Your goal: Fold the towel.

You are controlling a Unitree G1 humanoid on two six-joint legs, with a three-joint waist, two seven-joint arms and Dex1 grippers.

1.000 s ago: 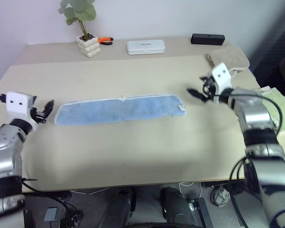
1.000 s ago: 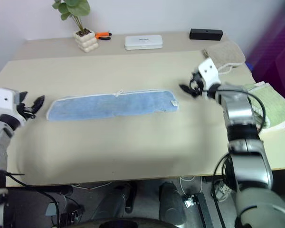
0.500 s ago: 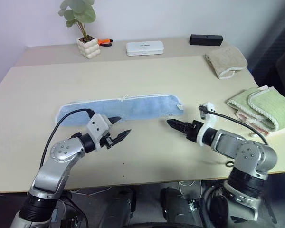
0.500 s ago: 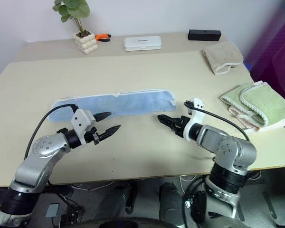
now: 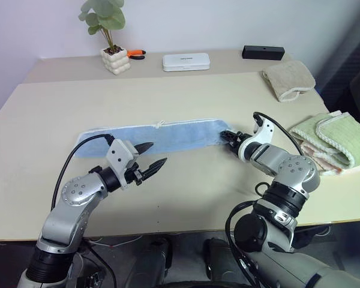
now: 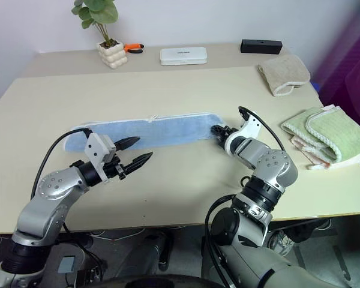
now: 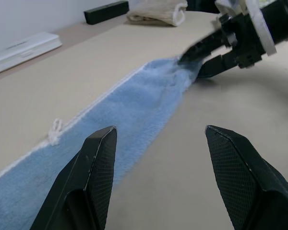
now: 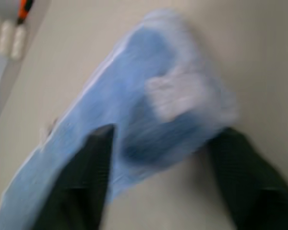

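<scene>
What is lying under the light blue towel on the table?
Only the beige table shows around the towel, which lies flat in a long strip. Whatever is directly beneath it is covered by the cloth.

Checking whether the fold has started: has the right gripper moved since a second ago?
Yes. The right gripper has dropped from beside the beige towel to the blue towel's right end.
</scene>
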